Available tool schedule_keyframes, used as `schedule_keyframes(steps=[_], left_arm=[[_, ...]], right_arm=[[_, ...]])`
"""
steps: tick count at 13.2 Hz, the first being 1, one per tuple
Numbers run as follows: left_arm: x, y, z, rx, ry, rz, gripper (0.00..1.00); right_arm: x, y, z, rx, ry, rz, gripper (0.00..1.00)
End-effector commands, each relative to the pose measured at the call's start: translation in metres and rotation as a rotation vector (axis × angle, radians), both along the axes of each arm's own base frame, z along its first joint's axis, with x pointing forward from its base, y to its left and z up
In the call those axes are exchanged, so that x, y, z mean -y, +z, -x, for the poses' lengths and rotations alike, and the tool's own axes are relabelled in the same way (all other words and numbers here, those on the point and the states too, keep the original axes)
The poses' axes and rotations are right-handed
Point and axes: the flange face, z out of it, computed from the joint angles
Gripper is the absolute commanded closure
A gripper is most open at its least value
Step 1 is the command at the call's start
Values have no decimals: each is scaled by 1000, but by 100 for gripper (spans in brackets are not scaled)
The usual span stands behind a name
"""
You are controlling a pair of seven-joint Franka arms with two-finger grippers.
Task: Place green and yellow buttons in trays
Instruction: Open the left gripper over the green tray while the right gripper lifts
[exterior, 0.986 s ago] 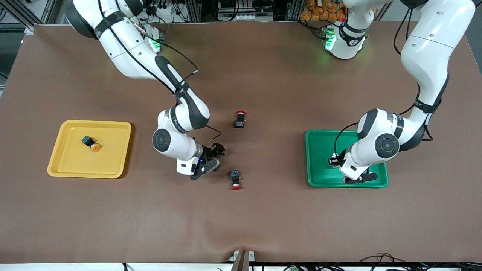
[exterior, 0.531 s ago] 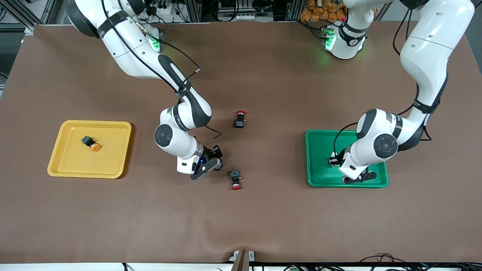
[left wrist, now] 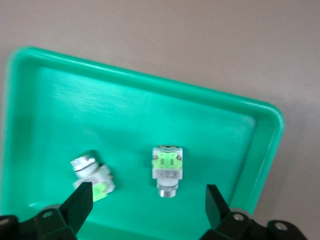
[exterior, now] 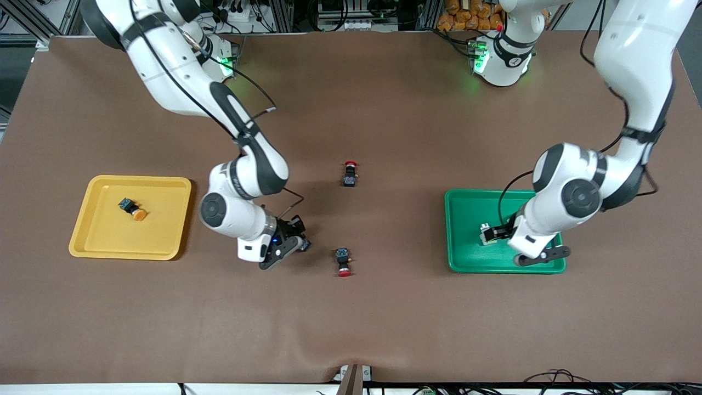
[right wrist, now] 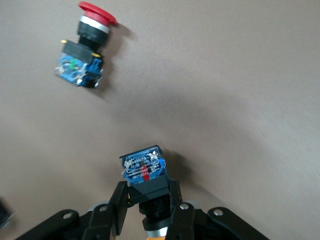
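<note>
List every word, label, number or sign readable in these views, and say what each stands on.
No text can be read anywhere.
Blue contact block of the black-bodied yellow push-button gripped in the right tool: printed marks, too blurred to read.
Blue block of the red-capped black push-button lying on the table: marks too small to read.
Right arm's wrist: dark lettering, too small to read.

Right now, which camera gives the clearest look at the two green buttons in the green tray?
The left wrist view: both green buttons lie in plain sight on the green tray, apart, under the open left claw. The front view hides them under the left arm. The right wrist view misses them.
</note>
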Motion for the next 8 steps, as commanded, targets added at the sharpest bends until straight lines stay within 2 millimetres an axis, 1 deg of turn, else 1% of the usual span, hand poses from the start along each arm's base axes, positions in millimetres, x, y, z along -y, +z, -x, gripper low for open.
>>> schedule_keyframes(steps=[1, 2, 3, 4, 5, 6, 7, 8], left_arm=[[-6, 58, 7, 63, 12, -50, 0], [-11, 77, 3, 74, 23, -61, 0], [-16, 95, -3, 78, 33, -70, 0], [-24, 115, -9, 80, 21, -77, 0], [-30, 133, -14, 80, 6, -81, 0], [-37, 150, -17, 76, -6, -86, 0], [-42, 163, -19, 67, -11, -91, 0], [-47, 173, -19, 63, -5, -96, 0]], right_arm=[[36, 51, 4, -96, -8, 22, 100], [52, 59, 3, -116, -11, 30, 100], [62, 74, 2, -119, -18, 34, 100], [77, 81, 0, -135, -29, 40, 100], [88, 86, -2, -137, -28, 38, 100], [109, 90, -6, -136, -7, 28, 100], [127, 90, -6, -149, 32, 16, 100], [152, 92, -7, -158, 64, 0, 100]])
